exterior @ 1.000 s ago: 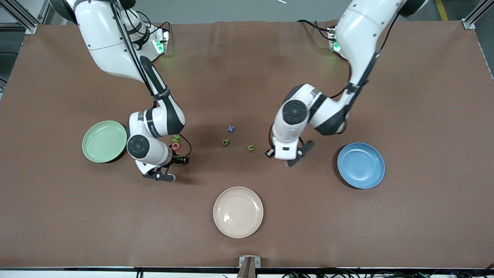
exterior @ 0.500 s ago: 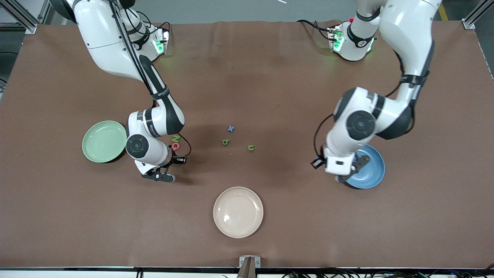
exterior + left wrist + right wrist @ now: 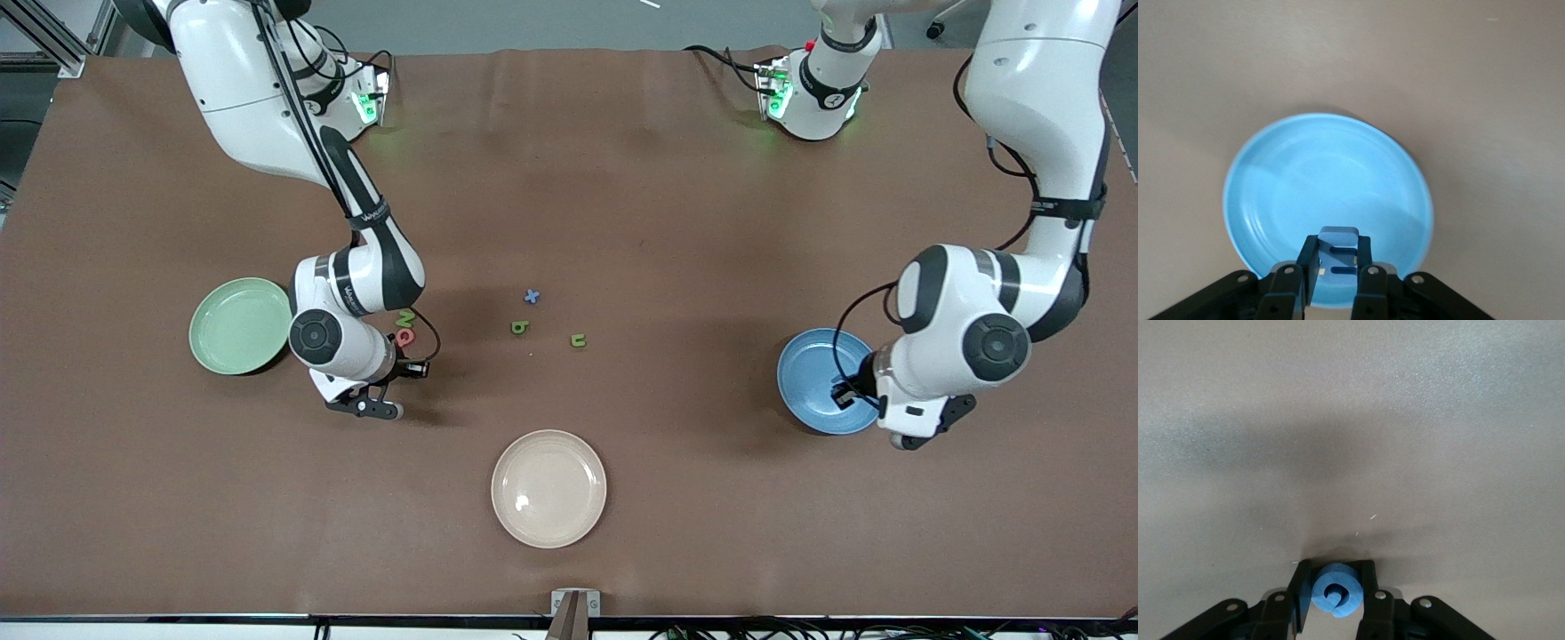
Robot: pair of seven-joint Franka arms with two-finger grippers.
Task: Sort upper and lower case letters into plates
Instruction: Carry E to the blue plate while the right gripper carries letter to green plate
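The left gripper [image 3: 1335, 270] has its fingers [image 3: 1309, 261] clamped on a pale blue foam letter [image 3: 1338, 253], seen edge-on so its shape cannot be read. It hangs over the rim of the blue plate [image 3: 1305, 167], which fills the middle of the left wrist view: round, shallow, glossy, with nothing lying in it. In the front view the gripper [image 3: 898, 431] shows at the lower right, its dark fingertips showing just left of the arm's white wrist, and the blue plate [image 3: 813, 373] is partly covered by that wrist.

The right gripper [image 3: 1336, 595] has its fingers [image 3: 1300, 590] closed on a blue foam letter [image 3: 1336, 590] with a curled centre, low on the bare brown worktop [image 3: 1351, 420]; which letter it is cannot be told. In the front view this gripper [image 3: 364, 404] sits at centre left, the held letter out of sight beneath it.

The mint green plate [image 3: 240, 325] lies at the left of the front view, just beside the right arm's wrist, and holds nothing. Beside that wrist a green letter [image 3: 406, 317] and a red letter [image 3: 404, 336] lie close together, partly hidden. Near the middle lie a blue x [image 3: 532, 296], a green b [image 3: 520, 327] and a green u [image 3: 579, 340]. A cream-beige plate [image 3: 548, 488] sits at lower centre.
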